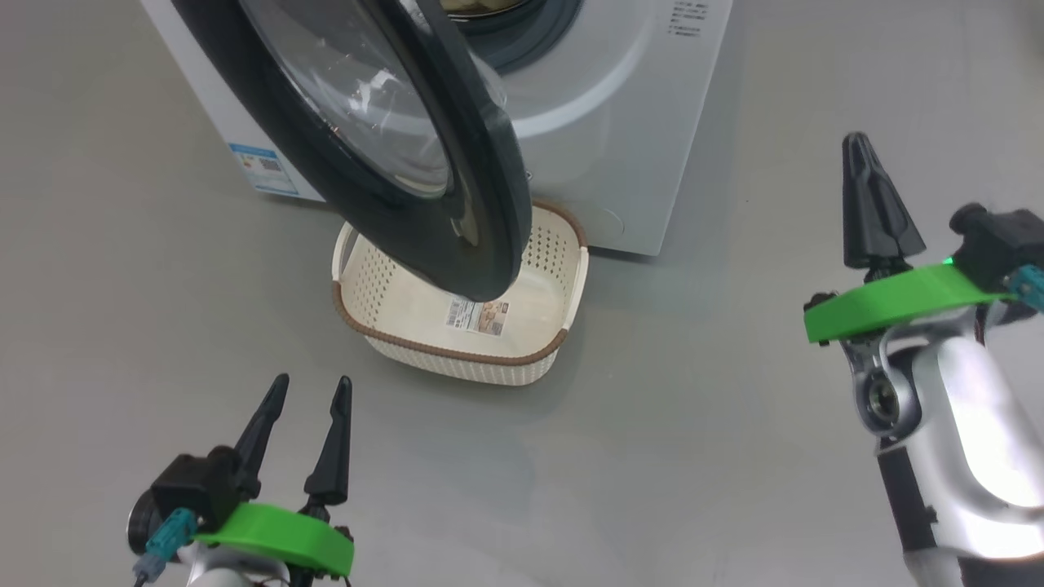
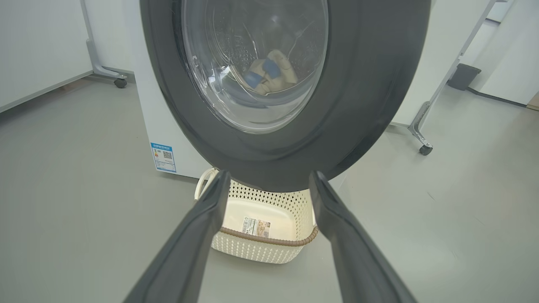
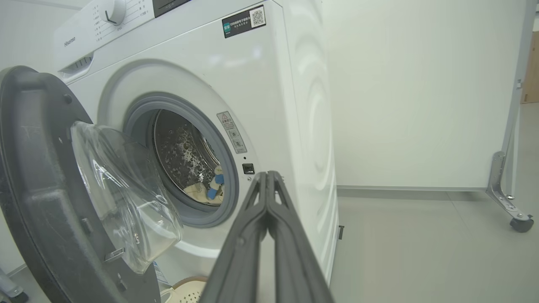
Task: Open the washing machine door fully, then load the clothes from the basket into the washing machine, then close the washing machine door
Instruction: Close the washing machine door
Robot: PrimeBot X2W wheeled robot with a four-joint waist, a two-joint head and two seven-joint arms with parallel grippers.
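The washing machine door [image 2: 362, 105] stands open, its outer face straight ahead of the left gripper [image 2: 269, 176], which is spread wide and empty. The right gripper [image 3: 268, 173], closed on nothing, sits farther off.

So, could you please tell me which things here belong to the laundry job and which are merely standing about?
Belong to the job:
- washing machine
- washing machine door, standing open
- clothes, inside the drum
- basket, on the floor below the door

Just standing about:
- wheeled metal frame
- white wall panel
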